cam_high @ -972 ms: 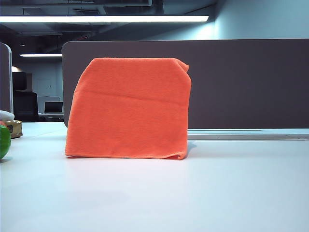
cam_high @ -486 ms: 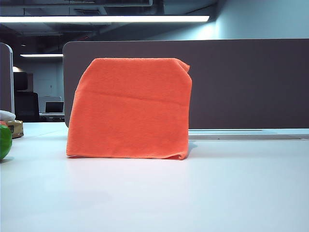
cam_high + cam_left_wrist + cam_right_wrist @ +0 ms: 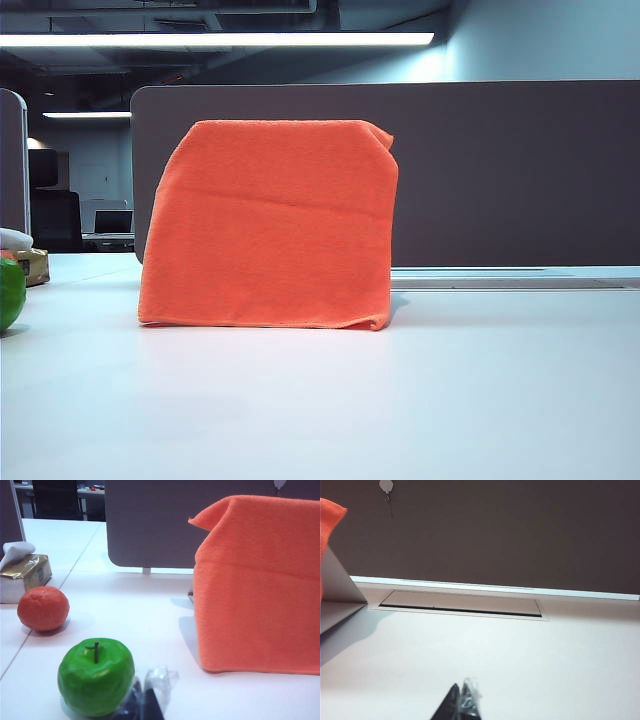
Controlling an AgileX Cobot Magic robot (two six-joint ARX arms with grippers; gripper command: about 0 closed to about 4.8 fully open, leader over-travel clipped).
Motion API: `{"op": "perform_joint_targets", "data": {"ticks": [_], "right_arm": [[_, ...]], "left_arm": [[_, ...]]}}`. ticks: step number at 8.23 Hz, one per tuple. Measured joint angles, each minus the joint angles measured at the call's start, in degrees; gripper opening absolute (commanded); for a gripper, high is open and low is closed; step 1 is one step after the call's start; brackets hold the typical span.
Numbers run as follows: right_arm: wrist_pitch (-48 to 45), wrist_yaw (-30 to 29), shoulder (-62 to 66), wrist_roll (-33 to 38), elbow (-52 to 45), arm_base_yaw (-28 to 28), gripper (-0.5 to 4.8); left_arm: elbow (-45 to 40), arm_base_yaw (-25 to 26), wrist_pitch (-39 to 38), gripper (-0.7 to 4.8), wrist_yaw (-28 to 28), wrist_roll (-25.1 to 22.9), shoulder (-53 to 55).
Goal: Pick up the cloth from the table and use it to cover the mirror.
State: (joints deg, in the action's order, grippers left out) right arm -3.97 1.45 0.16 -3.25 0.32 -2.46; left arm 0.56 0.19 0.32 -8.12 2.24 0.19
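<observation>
The orange cloth [image 3: 268,225] hangs draped over an upright shape in the middle of the white table [image 3: 400,400], reaching down to the tabletop. The mirror is hidden beneath it in the exterior view. The left wrist view shows the cloth [image 3: 260,595] a short way ahead of my left gripper [image 3: 145,700], which is shut with nothing in it and sits right beside a green apple [image 3: 95,677]. My right gripper [image 3: 462,700] is shut and empty too, low over bare table. A corner of the cloth [image 3: 330,515] and a grey slanted panel [image 3: 340,585] under it lie off to its side. Neither gripper shows in the exterior view.
An orange fruit [image 3: 43,608] and a gold tissue box [image 3: 25,572] lie beyond the apple at the table's left end. A dark divider panel [image 3: 500,170] runs along the back. A recessed cable flap [image 3: 460,605] sits at its foot on the right.
</observation>
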Motion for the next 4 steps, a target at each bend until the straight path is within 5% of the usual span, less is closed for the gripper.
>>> {"op": "perform_joint_targets", "data": {"ticks": [4], "right_arm": [[0.04,0.00,0.00,-0.02,0.00,0.00,-0.06]], "left_arm": [[0.02,0.00,-0.13,-0.06,3.19,1.25,0.00]]}}
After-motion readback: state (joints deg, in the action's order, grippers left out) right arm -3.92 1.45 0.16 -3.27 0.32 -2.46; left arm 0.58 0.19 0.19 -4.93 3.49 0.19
